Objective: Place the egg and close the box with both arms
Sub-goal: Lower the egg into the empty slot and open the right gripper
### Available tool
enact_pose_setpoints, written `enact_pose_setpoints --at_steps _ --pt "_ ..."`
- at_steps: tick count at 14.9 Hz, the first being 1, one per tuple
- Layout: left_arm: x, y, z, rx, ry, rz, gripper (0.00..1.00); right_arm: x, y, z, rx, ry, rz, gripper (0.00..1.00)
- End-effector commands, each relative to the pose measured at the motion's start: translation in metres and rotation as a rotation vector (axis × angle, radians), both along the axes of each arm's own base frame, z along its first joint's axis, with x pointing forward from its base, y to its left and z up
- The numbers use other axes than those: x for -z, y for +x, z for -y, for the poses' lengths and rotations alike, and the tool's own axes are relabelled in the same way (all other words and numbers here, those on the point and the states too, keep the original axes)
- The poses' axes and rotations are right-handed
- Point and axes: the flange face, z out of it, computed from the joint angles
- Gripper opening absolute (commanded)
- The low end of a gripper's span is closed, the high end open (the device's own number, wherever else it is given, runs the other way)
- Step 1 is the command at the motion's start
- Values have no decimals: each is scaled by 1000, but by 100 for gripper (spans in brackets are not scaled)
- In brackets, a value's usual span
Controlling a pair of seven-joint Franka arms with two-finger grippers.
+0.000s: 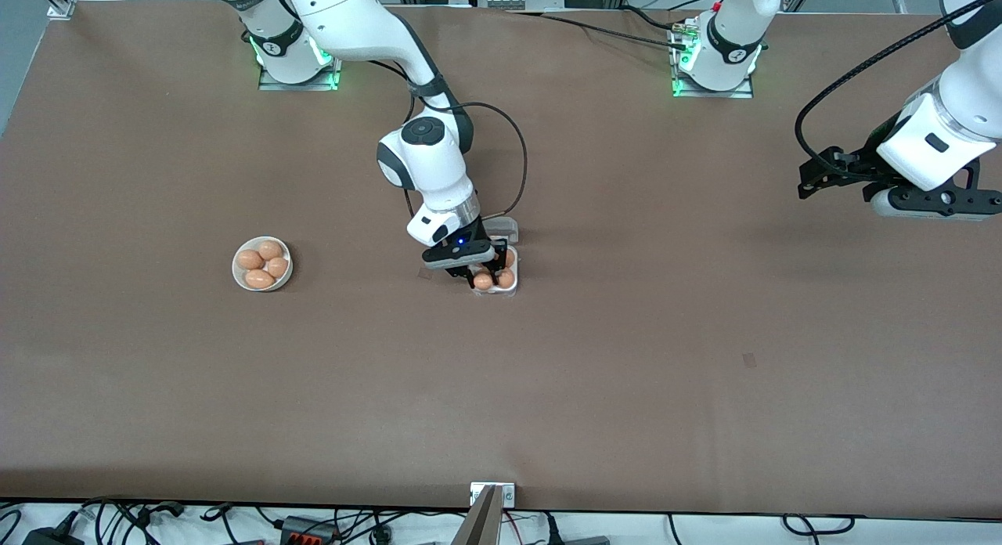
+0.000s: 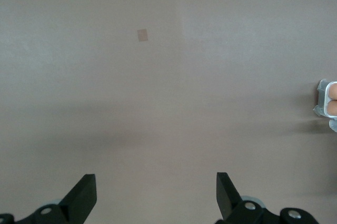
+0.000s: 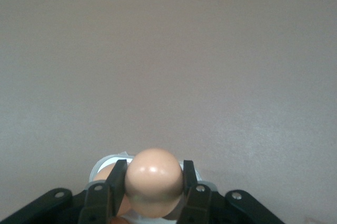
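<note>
The box [image 1: 501,292] stands mid-table with its clear lid [image 1: 509,229] open toward the robots' bases. Three eggs [image 1: 507,279] lie in its cells. My right gripper [image 1: 481,277] is shut on the egg [image 1: 483,282] and holds it low over the cell nearest the front camera at the right arm's end. In the right wrist view the egg [image 3: 152,182] sits between the fingers [image 3: 117,179] of the gripper [image 3: 153,175], over the box's whitish rim [image 3: 104,161]. My left gripper [image 1: 814,181] waits open and empty over the table at the left arm's end; its own view shows it [image 2: 156,182] above bare table, with the box [image 2: 322,95] at the frame's edge.
A round white bowl [image 1: 237,265] with several eggs stands toward the right arm's end of the table. A small tape mark [image 1: 749,360] lies on the brown table toward the left arm's end, also seen in the left wrist view [image 2: 141,35].
</note>
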Motion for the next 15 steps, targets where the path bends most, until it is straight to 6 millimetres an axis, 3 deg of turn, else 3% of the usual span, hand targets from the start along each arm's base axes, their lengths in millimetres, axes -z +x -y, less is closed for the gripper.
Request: enact_pose_setpoints --at_steps 1,2,13,14,15 --pt "-4 2 0 -3 15 -8 100 18 -15 -6 7 -16 -23 17" --pt "-4 2 0 -3 15 -9 100 20 -16 -6 5 -18 -26 20" --pt "-4 2 0 -2 15 -9 100 30 -15 7 11 -42 -38 20" --pt "-3 2 0 -2 15 -11 100 29 -15 6 12 -40 -38 21" --pt "-3 2 0 -2 15 -11 100 30 -16 6 14 -40 -39 29"
